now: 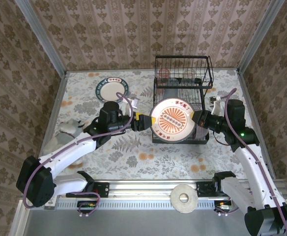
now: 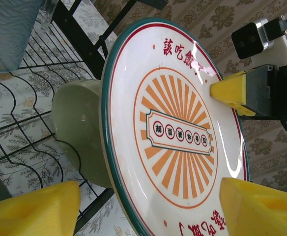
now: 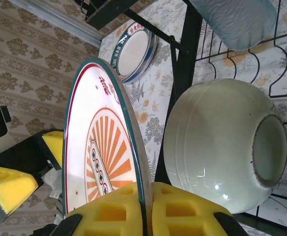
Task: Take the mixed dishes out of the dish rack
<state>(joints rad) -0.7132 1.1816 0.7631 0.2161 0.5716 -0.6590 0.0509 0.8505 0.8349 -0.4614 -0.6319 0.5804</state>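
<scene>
The plate with the orange centre pattern (image 1: 175, 120) is held up in the air, in front of and above the black wire dish rack (image 1: 183, 64). My right gripper (image 3: 147, 206) is shut on its right rim (image 1: 198, 118). My left gripper (image 1: 142, 121) is at the plate's left edge, open, with its yellow pads on either side of the rim (image 2: 151, 196) and a gap on both sides. Behind the plate (image 2: 183, 128) a cream-green bowl (image 3: 217, 142) lies in the rack's lower tier, and a pale bluish bowl (image 3: 237, 19) sits further in. Pinkish glass tumblers (image 1: 164, 74) stand on the upper tier.
A blue-striped plate (image 1: 111, 90) lies flat on the table left of the rack. A crumpled cloth (image 1: 70, 129) sits at the left edge, and a roll of tape (image 1: 184, 198) rests on the rail at the near edge. Patterned walls close the back and sides.
</scene>
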